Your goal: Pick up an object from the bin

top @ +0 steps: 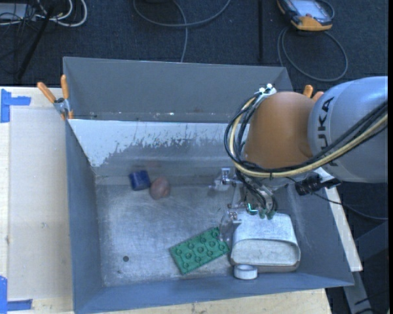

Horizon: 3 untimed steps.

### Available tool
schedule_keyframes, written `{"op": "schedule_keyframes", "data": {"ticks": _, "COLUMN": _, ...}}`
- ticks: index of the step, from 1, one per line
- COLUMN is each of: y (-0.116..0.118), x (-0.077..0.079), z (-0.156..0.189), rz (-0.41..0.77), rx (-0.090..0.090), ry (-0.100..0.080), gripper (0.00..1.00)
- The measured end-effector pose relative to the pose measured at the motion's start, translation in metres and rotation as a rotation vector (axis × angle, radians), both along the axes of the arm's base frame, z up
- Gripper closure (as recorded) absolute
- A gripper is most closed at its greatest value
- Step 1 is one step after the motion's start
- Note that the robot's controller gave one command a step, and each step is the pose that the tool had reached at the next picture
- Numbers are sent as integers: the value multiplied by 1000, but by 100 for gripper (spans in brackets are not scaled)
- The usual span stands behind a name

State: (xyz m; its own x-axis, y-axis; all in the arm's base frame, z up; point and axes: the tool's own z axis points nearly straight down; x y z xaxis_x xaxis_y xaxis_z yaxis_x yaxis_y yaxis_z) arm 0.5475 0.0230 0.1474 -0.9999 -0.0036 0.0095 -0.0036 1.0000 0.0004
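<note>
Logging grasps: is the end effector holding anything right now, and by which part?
It cannot be told. The end effector sits low between the green studded plate and the whitish rounded object, but no grip on either is visible.

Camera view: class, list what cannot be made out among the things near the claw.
All in the camera view:
- Pale rounded case: top edge hidden under the claw and cables.
- Green studded plate: right corner behind the claw; contact unclear.
- Small white disc: too small to identify.
- Bin's right wall: upper part hidden by the grey arm and the orange wrist cover.
</note>
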Motion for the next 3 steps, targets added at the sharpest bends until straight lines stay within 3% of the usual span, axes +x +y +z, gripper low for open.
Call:
{"op": "schedule_keyframes", "data": {"ticks": 1, "y": -2, "x": -11, "z": -75, "rz": -16, "rx": 2, "ry": -8, "gripper": 0}}
{"op": "schedule_keyframes", "data": {"ticks": 2, "y": -1, "x": -14, "z": -73, "rz": -16, "rx": 1, "ry": 6, "gripper": 100}}
{"op": "schedule_keyframes", "data": {"ticks": 3, "y": -10, "x": -11, "z": 103, "rz": 64, "rx": 0, "ry": -18, "gripper": 100}}
